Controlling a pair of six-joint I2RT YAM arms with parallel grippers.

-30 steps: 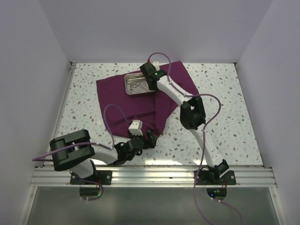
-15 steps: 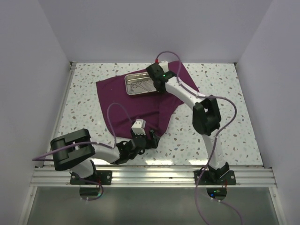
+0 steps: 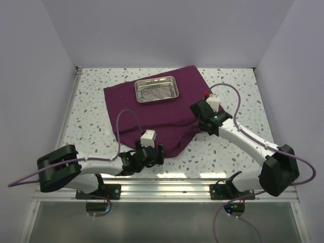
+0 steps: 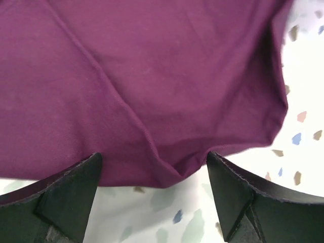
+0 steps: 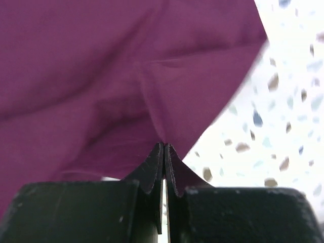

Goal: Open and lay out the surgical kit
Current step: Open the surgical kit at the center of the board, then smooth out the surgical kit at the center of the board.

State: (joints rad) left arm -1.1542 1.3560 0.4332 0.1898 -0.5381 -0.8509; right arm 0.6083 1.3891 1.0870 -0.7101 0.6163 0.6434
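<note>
The dark purple cloth wrap lies spread on the table, with the shiny steel tray on its far part. Small silver instruments lie inside the tray. My right gripper is at the cloth's right edge. In the right wrist view its jaws are shut, with a fold of cloth running into their tips. My left gripper stands open at the cloth's near corner. In the left wrist view the cloth hem lies between its fingertips, which hold nothing.
The speckled white table is walled on the left, right and far sides. A metal rail runs along the near edge by the arm bases. Purple cables loop above both arms.
My right arm has swung from over the tray back to the right and nearer, ending at the cloth's right edge. The tray is now uncovered. My left arm barely moved.
</note>
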